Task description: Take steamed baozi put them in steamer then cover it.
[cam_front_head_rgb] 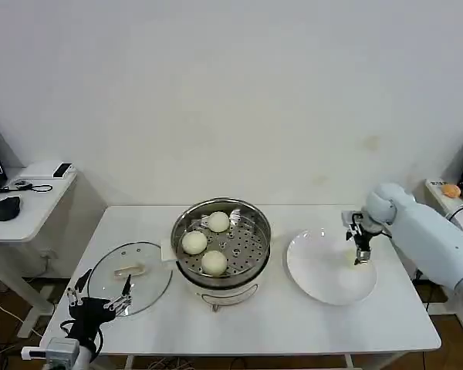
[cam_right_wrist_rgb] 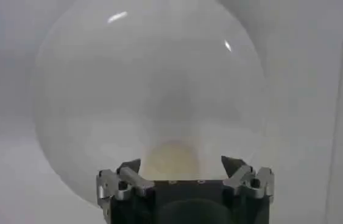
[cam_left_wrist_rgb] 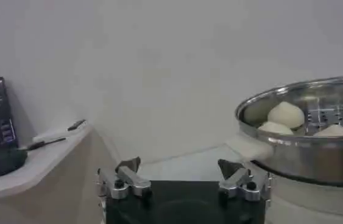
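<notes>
We see a white surface (cam_front_head_rgb: 293,324) with the steamer (cam_front_head_rgb: 221,240) at its centre, a shiny steel pot holding three steamed baozi (cam_front_head_rgb: 194,242) on its perforated tray. To the steamer's left lies the cover (cam_front_head_rgb: 131,270), a clear glass lid resting flat on the surface with its pale bar handle up. To the steamer's right sits a white plate (cam_front_head_rgb: 324,270). The fourth baozi (cam_right_wrist_rgb: 172,159) rests on the plate's far right side. Our right gripper (cam_front_head_rgb: 361,258) hangs directly over it, fingers (cam_right_wrist_rgb: 125,173) spread wide on either side of the bun without touching it. Our left gripper (cam_front_head_rgb: 102,297) hovers at the near edge of the cover, its fingers (cam_left_wrist_rgb: 128,167) wide apart and holding nothing.
</notes>
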